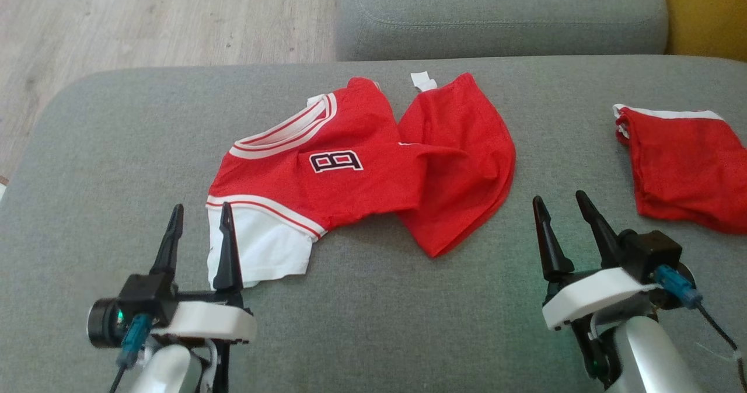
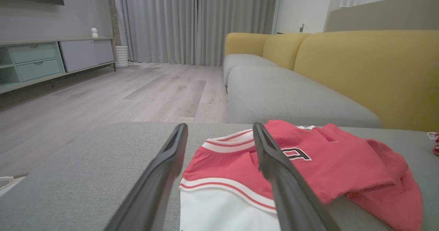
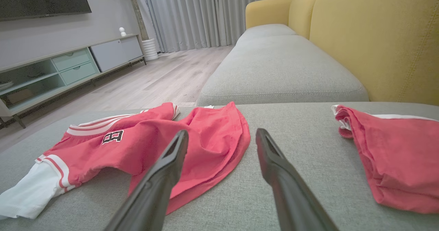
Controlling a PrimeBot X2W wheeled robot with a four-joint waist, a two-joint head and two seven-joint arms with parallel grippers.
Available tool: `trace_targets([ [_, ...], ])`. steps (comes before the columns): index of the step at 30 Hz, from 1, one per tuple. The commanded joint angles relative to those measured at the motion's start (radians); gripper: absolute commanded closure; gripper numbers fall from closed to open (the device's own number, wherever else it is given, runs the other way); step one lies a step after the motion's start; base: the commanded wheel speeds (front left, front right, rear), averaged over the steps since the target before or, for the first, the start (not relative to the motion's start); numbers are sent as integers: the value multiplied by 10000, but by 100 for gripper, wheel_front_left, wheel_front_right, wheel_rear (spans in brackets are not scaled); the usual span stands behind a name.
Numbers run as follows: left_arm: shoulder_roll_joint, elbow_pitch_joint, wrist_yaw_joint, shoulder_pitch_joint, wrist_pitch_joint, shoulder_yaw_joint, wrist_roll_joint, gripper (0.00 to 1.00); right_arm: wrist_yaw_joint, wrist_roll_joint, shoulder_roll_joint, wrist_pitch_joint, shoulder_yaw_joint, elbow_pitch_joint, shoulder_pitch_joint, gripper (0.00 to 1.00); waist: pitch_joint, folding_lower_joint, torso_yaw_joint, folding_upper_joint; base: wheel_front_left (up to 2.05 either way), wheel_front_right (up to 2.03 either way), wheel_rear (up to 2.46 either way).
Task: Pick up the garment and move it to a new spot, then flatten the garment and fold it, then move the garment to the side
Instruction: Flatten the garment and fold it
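Head view: the left gripper (image 1: 201, 208) stands wide open and empty, its fingertips at the white sleeve of the crumpled red jersey (image 1: 350, 177), which lies ahead and to its right on the grey cushion (image 1: 117, 148). The right gripper (image 1: 559, 198) is also wide and empty. A second red garment (image 1: 688, 159) lies to its right, so a drifting reach could take the wrong piece.

Left wrist view: the sleeve lies between the fingers, and a shallow pinch may catch only one layer.

Right wrist view: the doubled hem shows between the fingers. Pulling there could drag the jersey rather than flatten it.
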Motion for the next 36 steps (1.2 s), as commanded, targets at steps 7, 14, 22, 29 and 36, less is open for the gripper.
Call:
trace_targets([
  [7, -426, -847, -144, 50, -161, 868, 118, 0, -7, -135, 43, -85, 304, -542, -237, 0, 170, 0, 100, 0, 0, 0, 0],
  [14, -710, -732, -571, 2, -164, 1065, 437, 0, -7, -448, 43, 153, 931, -659, -535, 0, 432, 0, 268, 0, 0, 0, 0],
  [22, -1078, -290, -967, -298, -165, 1035, 714, 0, -7, -967, 43, 942, 2428, 268, -1086, 0, 686, 0, 582, 0, 0, 0, 0],
  [29, -1337, 11, -1255, -501, -165, 1080, 858, 0, -7, -1169, -155, 1462, 3395, 1635, -1804, 0, 947, 0, 843, 0, 0, 0, 0],
  [36, -1497, 157, -1464, -691, -166, 1233, 996, 0, -7, -1040, -330, 2002, 4090, 2851, -2425, 0, 1194, 0, 975, 0, 0, 0, 0],
])
